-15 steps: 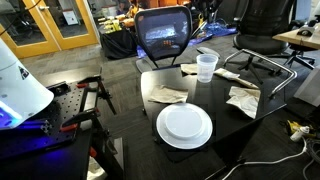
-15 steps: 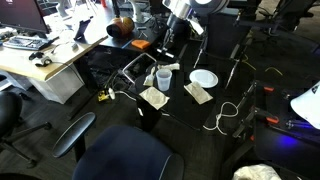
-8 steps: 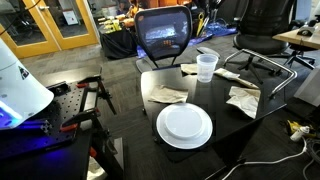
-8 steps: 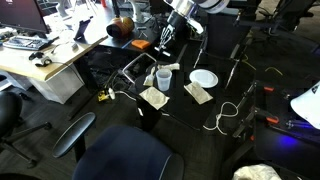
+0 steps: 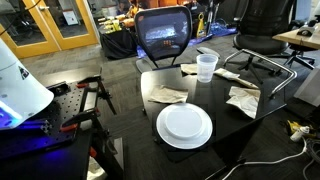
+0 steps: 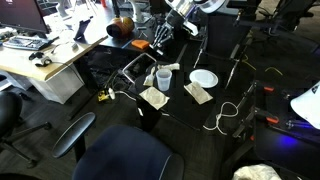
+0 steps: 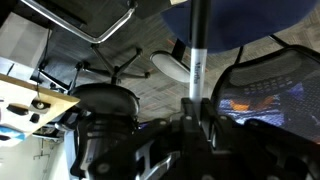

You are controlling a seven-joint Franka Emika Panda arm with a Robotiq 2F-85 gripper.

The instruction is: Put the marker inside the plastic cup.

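In the wrist view my gripper is shut on the marker, a thin stick that stands straight out from between the fingers, dark at its far end and lighter near the jaws. In an exterior view the gripper hangs in the air, up and to the left of the translucent plastic cup, well apart from it. The cup stands upright near the far edge of the dark table. The gripper shows in that view.
A round white plate lies at the table's front, also seen in an exterior view. Crumpled paper napkins lie on either side. A mesh office chair stands behind the table. Desks and cables surround it.
The gripper with the marker has risen and shifted slightly left, away from the table. The cup, plate and napkins have not moved.
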